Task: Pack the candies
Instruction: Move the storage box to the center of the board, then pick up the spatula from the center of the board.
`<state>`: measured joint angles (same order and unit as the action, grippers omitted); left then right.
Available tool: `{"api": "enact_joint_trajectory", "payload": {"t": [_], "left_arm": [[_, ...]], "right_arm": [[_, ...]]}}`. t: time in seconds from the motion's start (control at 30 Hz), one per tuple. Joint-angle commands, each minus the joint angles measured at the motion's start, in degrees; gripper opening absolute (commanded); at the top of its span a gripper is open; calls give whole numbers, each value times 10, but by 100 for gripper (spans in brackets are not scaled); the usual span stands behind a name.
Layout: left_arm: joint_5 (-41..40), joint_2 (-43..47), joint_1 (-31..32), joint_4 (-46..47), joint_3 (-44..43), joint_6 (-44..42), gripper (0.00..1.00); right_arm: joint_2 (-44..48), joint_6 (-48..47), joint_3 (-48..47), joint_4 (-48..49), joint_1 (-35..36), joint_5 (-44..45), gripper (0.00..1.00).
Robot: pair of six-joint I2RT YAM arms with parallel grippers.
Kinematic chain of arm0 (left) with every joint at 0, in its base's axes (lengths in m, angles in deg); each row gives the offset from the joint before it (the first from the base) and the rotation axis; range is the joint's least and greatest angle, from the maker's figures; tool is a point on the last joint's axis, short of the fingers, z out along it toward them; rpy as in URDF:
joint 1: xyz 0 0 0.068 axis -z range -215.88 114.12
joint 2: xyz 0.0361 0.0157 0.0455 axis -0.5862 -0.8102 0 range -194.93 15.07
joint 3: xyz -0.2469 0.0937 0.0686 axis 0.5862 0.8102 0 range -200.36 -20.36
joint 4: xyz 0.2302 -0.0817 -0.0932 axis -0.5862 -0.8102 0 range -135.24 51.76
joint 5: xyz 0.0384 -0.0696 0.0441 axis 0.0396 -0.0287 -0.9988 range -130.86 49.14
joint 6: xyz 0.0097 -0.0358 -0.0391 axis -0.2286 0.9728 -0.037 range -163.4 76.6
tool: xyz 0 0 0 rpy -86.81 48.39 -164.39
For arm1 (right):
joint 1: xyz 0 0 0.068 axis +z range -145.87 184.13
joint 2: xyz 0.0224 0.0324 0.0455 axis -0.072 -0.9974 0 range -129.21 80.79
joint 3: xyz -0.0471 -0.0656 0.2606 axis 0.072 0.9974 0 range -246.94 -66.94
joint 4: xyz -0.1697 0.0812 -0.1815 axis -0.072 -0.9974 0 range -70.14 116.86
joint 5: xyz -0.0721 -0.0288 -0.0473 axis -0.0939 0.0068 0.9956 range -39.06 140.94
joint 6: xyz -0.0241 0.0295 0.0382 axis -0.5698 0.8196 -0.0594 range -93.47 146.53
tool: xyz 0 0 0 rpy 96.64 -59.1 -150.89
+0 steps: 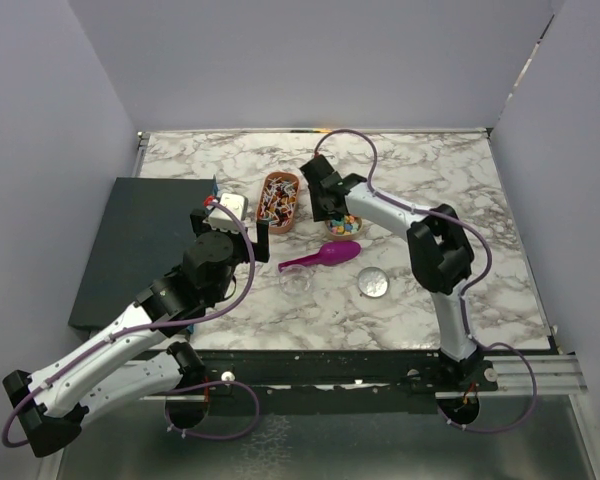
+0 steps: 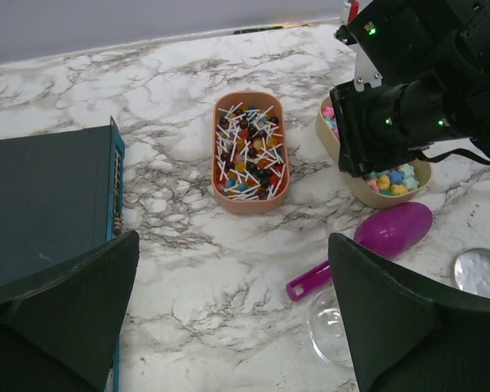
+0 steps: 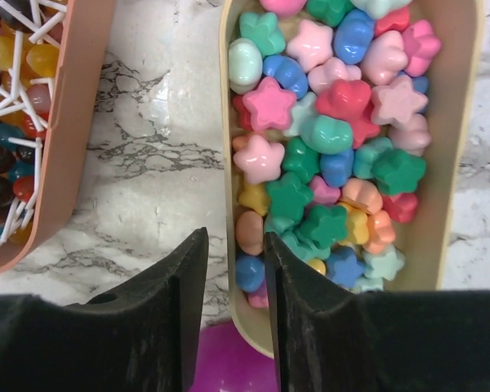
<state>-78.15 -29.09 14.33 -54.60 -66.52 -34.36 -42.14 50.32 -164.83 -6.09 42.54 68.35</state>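
The candies (image 3: 335, 139) are small star and bean shapes in pink, green, blue, yellow and red. They fill a beige oval tray (image 3: 457, 163), also seen in the top view (image 1: 346, 224) and the left wrist view (image 2: 388, 178). My right gripper (image 3: 235, 237) is narrowly open and straddles the tray's left wall at its near end, one finger outside and one among the candies. In the top view the right gripper (image 1: 332, 208) hangs over the tray. The purple scoop (image 1: 325, 256) lies on the table just in front. My left gripper (image 2: 233, 238) is wide open and empty above bare marble.
An orange tray of lollipops (image 1: 279, 200) stands left of the candy tray. A clear cup (image 1: 296, 281) and a round clear lid (image 1: 371, 283) lie near the scoop. A dark blue box (image 1: 145, 240) covers the table's left side, close to my left arm.
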Motion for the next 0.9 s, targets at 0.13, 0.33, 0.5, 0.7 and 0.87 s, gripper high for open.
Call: {"api": "enact_joint_trajectory", "payload": {"t": [0.13,0.33,0.5,0.7,0.87], "left_arm": [[-1,9,-4,-6,-13,-7,99],[-2,9,-5,-6,-14,-7,99],[-4,14,-6,-6,-13,-8,99],[-4,17,-6,-6,-13,-9,99],[-3,17,-6,-6,-12,-9,99]], "right_arm": [[111,-21,40,-9,27,29,42],[149,-113,65,-9,46,-58,47],[151,-184,83,-16,47,-133,51],[128,-233,86,-22,47,-210,54],[101,-268,78,-23,60,-247,60]]}}
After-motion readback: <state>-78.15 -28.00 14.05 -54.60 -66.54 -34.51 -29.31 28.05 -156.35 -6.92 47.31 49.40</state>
